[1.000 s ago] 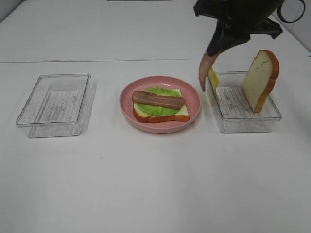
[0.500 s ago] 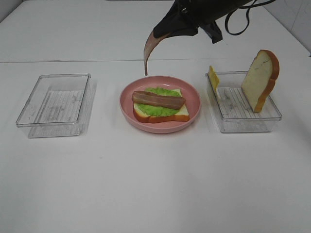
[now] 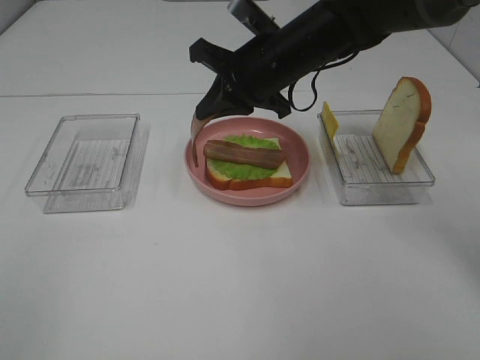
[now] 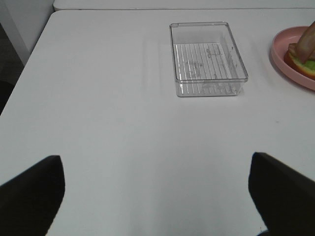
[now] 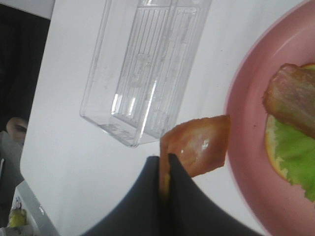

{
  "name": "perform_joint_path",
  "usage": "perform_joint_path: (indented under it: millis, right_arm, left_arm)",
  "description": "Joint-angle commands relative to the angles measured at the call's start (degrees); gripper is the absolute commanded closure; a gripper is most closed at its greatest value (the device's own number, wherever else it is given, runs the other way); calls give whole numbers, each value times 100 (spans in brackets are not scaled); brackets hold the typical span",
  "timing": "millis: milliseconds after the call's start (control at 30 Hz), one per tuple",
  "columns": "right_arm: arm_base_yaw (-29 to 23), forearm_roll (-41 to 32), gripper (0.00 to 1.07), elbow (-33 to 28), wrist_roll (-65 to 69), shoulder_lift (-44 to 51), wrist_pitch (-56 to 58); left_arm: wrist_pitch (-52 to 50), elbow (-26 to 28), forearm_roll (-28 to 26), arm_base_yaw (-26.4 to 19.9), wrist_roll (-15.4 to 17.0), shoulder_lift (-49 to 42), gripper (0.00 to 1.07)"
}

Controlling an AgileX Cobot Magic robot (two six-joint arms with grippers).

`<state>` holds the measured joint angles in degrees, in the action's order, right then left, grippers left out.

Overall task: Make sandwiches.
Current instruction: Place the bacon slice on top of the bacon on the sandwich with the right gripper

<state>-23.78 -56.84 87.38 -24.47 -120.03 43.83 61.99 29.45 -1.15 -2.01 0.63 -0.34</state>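
**Robot body: black all over**

Right arm (image 3: 330,34): glossy black casing in rounded segments, surface detail too dark to read. A small grey metal fitting (image 3: 241,9) sits on its upper side. A thin black cable (image 3: 291,97) loops out beneath the casing.

Right gripper (image 5: 165,160): two smooth black fingers (image 5: 187,206), broad at the base and tapering to narrow tips.

Left gripper (image 4: 155,158): only two broad black finger blocks (image 4: 34,196) show, blurred, with soft edges.
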Motion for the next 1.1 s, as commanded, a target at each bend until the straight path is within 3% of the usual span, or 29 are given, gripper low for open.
perform_joint_path:
  millis: [33,367,433,633,1100]
  right_arm:
    - [11,126,107,23,-80,-109,-195]
    - [11,544,107,23,-74,-315,-298]
    - [11,1094,107,23,-52,-315,-470]
    - [23,1839,107,23,132,-315,-739]
    - [23,2716,107,23,424,-315,-934]
  left_arm:
    - [-34,0,-34,-23,-11,-97,11]
    - [-34,0,-34,-23,-11,-97,11]
    - [-34,0,-34,-23,-11,-97,11]
    - [-34,0,-34,-23,-11,-97,11]
    - [-34,0,-34,-23,-11,-97,11]
